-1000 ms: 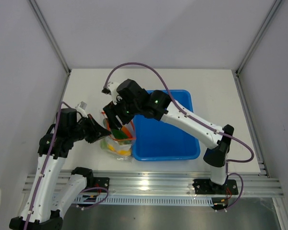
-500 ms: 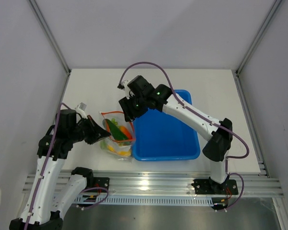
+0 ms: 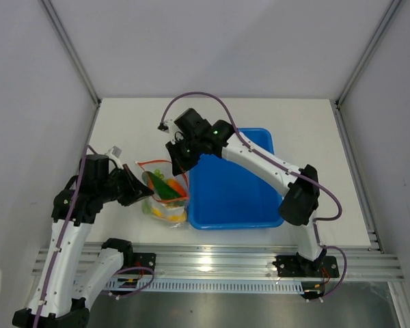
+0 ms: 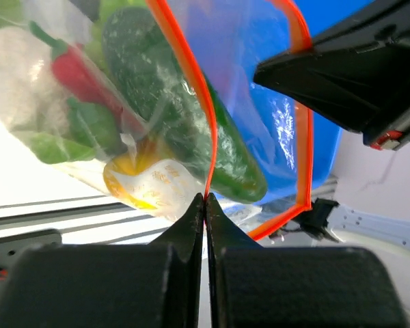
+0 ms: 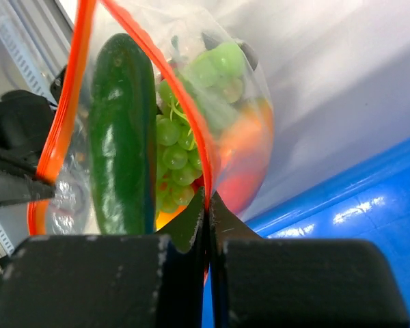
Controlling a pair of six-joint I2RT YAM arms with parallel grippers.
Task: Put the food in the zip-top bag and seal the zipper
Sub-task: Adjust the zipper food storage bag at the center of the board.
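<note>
At the very near edge, a metal rail (image 3: 212, 263) with both arm bases bolted on, and the white table (image 3: 307, 137) just behind it. On the table's near-left part, the clear zip-top bag (image 3: 165, 205), slumped just beside the left wall of the blue tub (image 3: 236, 198); touching or not, cannot tell. Held up by its mouth from two sides. On the left lip, the left gripper (image 4: 205, 198), pressed together and pinching the orange-red zipper (image 4: 189, 82). On the opposite lip, the right gripper (image 5: 207, 199), pinched just as tight on the strip, reaching in from over the tub's far-left corner. Mouth gaping between the two pinches, the two strips bowed well apart.

Inside the bag: a long green vegetable (image 5: 123, 137) against the zipper edge, green grapes (image 5: 174, 147) behind it, a red chili (image 4: 75, 72), white cauliflower (image 4: 14, 75) and a yellow-orange fruit (image 4: 133, 181) low down.

Room for moving: tight on the left, with the left arm's elbow near the side wall (image 3: 34, 102). To the right, the tub's bare blue floor. Farther off, open tabletop beyond bag and tub up to the back wall (image 3: 212, 48), plus a strip right of the tub.

Pale print over the yellow-orange fruit, too blurred to read. Small green light (image 3: 216, 131) glowing on the right arm's wrist.
</note>
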